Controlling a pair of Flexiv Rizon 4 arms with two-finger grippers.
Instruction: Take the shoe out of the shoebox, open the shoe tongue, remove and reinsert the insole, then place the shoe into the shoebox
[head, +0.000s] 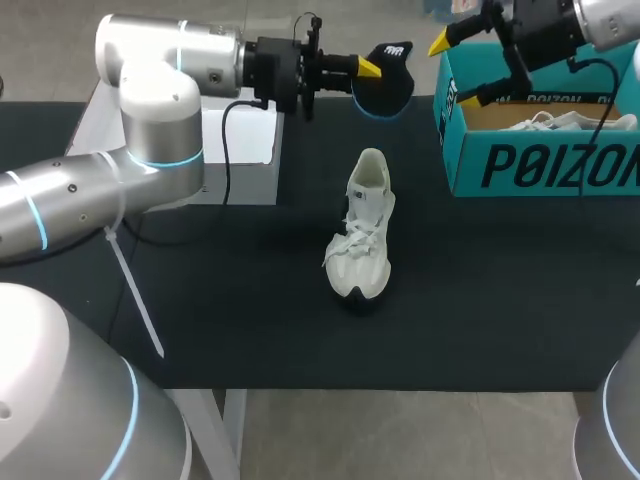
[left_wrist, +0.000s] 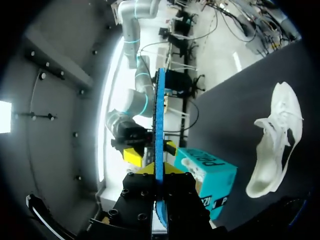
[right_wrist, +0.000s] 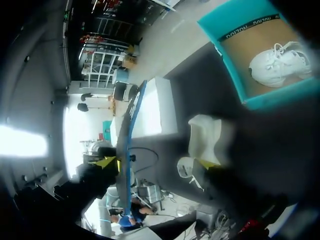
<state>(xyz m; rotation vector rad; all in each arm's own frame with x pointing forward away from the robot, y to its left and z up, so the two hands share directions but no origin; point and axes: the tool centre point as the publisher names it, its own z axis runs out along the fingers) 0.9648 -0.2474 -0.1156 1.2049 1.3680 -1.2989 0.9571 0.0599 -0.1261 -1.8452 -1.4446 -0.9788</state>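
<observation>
A white shoe (head: 365, 225) lies on the black table (head: 200, 300), toe toward the front edge; it also shows in the left wrist view (left_wrist: 275, 140). My left gripper (head: 362, 68) is held high at the back, shut on a dark insole (head: 388, 78) with a blue edge. Seen edge-on, the insole (left_wrist: 160, 115) rises from that gripper (left_wrist: 160, 172). My right gripper (head: 455, 72) hangs open beside the insole, over the near corner of the teal shoebox (head: 540, 165). In the right wrist view the insole (right_wrist: 131, 125) stands ahead of the open right gripper (right_wrist: 157, 164).
A second white shoe (head: 560, 122) lies inside the shoebox, which also shows in the right wrist view (right_wrist: 245, 95). A white block (head: 240, 140) sits at the back left of the table, under my left arm.
</observation>
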